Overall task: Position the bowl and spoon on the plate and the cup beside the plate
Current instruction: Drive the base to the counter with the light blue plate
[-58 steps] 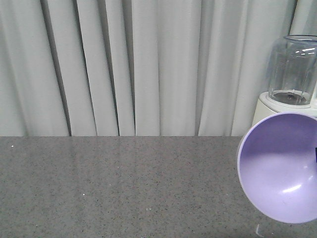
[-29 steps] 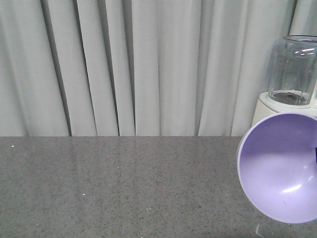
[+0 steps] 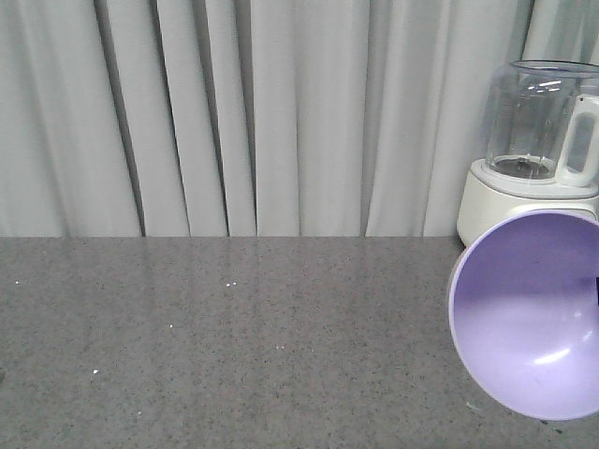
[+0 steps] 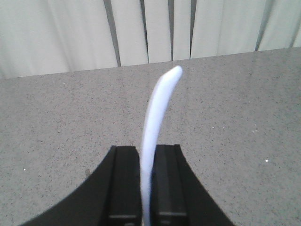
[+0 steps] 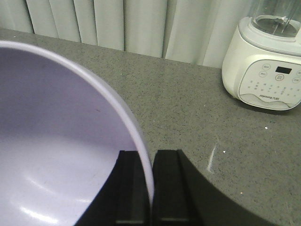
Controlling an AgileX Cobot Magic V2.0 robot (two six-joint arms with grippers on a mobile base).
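From the front, the bowl [image 3: 529, 313] hangs over the counter [image 3: 225, 346] at the picture's right edge. It is tipped so its mouth faces the camera, and nothing is in it, only a bright glint on the glossy inside. A small dark bit at its right rim may be the gripper, but too little shows to tell. Behind it, at the counter's back edge by the curtain [image 3: 234, 112], stands a blender [image 3: 533, 159]. Its clear jar holds nothing but the blade at the bottom.

At the left wrist, the left gripper [image 4: 146, 162] is clamped on the handle of the spoon [image 4: 157, 103]. The two black fingers [image 4: 124, 183] press it from either side. The spoon stands edge-on above the counter, curving to a rounded tip.

At the right wrist, the right gripper [image 5: 151, 165] pinches the wall of the bowl [image 5: 56, 150] at the rim, one finger inside and one outside, holding it clear of the counter. The bowl is empty here too. The blender [image 5: 268, 70] sits at the counter's far side; its white base has a small display, buttons and a line of print too small to read.
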